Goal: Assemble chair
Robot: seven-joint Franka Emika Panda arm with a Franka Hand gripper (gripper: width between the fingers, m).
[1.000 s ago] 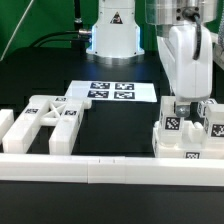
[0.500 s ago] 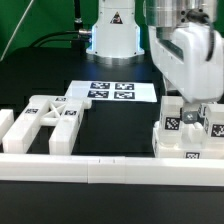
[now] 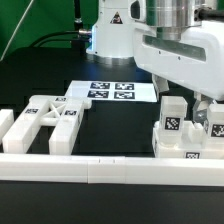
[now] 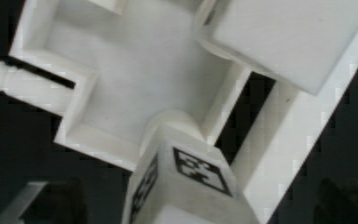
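One arm: the white arm [image 3: 185, 55] hangs over the parts on the exterior view's right. Its body stays clear of the marker board [image 3: 110, 90].
End effector: the end effector [image 4: 179, 208] is open. In the wrist view I see the dark fingers [image 4: 30, 200] spread to either side of the tagged block [image 3: 172, 116], with a gap on both sides and nothing clamped.
Chair, right group: the tagged block stands upright on the base block [image 3: 186, 148]. The second upright [image 3: 216, 122] is just beside it, with a narrow slot between them.
Chair, left group: the cut-out frame [image 3: 46, 118] lies flat near the exterior view's left, with the small block [image 3: 5, 125] just beside its outer edge. Both are well apart from the right group.
Wrist detail: the tagged block's top corner is nearest the lens. The recessed panel [image 4: 131, 90] sits behind it, with dark gaps along the panel's edges.
Near edge: the border rail [image 3: 100, 168] runs the full width in front. Both groups sit just behind it; I can't tell if they touch it.
Open room: a wide bare strip of black surface [image 3: 115, 130] lies between the two groups, from the marker board to the rail.
Tight spots: the slot between the uprights, and the arm's bulk directly above the right group.
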